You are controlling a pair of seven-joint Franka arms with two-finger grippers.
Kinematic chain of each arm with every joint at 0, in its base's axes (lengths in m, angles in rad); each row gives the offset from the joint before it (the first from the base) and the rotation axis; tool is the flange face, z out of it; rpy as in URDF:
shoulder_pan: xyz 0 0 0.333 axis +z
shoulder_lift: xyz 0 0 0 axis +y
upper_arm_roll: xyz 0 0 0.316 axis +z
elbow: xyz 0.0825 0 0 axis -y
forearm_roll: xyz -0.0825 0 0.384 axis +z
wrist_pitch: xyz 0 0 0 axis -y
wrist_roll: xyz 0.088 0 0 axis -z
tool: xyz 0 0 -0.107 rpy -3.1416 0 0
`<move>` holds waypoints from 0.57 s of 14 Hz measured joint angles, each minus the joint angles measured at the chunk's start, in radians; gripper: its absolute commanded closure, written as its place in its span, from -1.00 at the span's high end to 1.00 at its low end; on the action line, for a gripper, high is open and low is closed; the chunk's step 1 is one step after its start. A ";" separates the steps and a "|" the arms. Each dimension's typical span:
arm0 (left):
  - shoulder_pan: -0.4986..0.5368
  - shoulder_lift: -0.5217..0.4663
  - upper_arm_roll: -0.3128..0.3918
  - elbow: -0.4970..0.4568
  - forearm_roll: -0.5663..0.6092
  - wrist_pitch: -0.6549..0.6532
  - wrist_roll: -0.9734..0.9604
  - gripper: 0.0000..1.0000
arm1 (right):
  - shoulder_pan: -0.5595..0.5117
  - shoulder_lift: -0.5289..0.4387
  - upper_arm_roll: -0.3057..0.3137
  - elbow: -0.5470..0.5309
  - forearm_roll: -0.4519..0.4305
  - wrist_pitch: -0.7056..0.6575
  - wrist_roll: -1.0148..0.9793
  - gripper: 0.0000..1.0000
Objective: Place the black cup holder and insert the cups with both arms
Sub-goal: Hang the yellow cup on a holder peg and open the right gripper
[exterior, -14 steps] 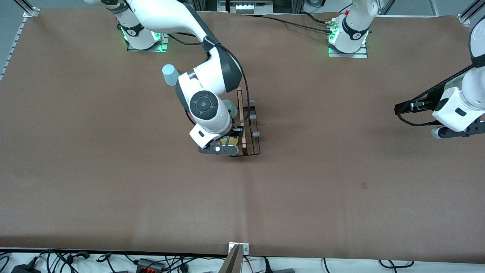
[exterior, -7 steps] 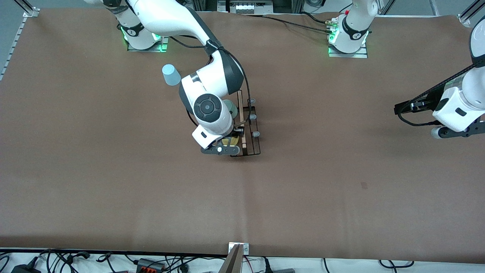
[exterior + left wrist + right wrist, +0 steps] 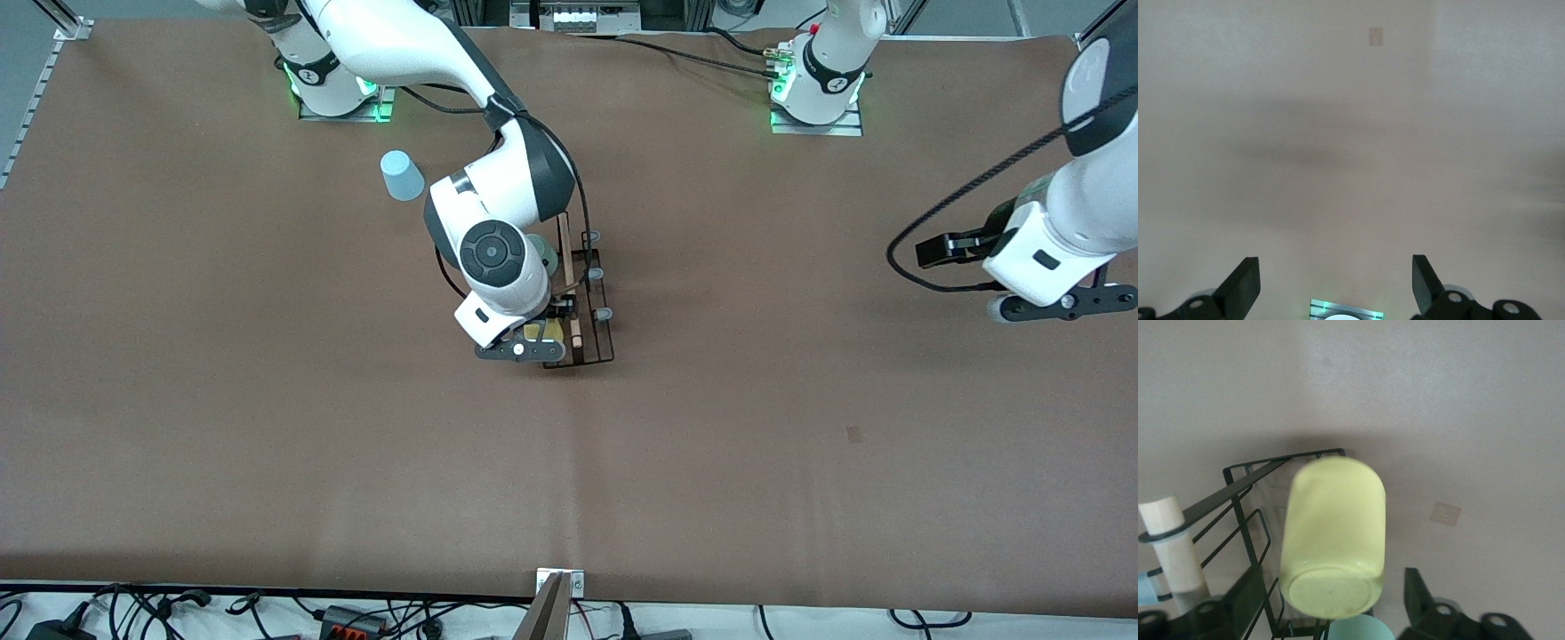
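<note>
- Two main risks with the yellow cup (image 3: 1333, 537): tipping off its prong, or wedging askew between the wires, given a loose, bottom-up, tilted seat in the black cup holder (image 3: 605, 340) at the end nearest the front camera
- Right gripper (image 3: 1328, 597) low over that same end, fingers (image 3: 1238, 603) spread wide on either side of the yellow cup, apparently clear of its walls, gripping nothing
- Likely cause of trouble: a sideways pull-out, with a finger clipping the cup wall or snagging a wire and dragging the light rack across the table (image 3: 800, 498); best lifted straight up
- Close quarters: pale green cup (image 3: 540, 253) already on the rack just beside the yellow one, wooden handle (image 3: 565, 267) right alongside, both easy to bump
- Remaining: light blue cup (image 3: 402, 175), upside down on the table, farther from the front camera than the rack and toward the right arm's end, well apart from it
- Nothing between that cup and the rack except the right arm itself, stretched over the gap
- Left gripper (image 3: 1336, 283) waiting above bare table at the left arm's end, fingers spread and empty, well away from rack and cups
</note>
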 measured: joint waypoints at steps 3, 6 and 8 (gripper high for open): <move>0.042 0.000 0.005 0.000 -0.051 0.000 0.000 1.00 | 0.001 -0.020 -0.009 0.008 0.000 -0.018 0.002 1.00; 0.052 0.000 0.004 0.000 -0.064 0.000 0.000 1.00 | -0.001 -0.066 -0.065 0.015 0.000 -0.057 0.002 1.00; 0.051 0.000 0.002 0.001 -0.064 0.000 0.000 1.00 | -0.008 -0.112 -0.124 0.017 0.000 -0.099 -0.011 1.00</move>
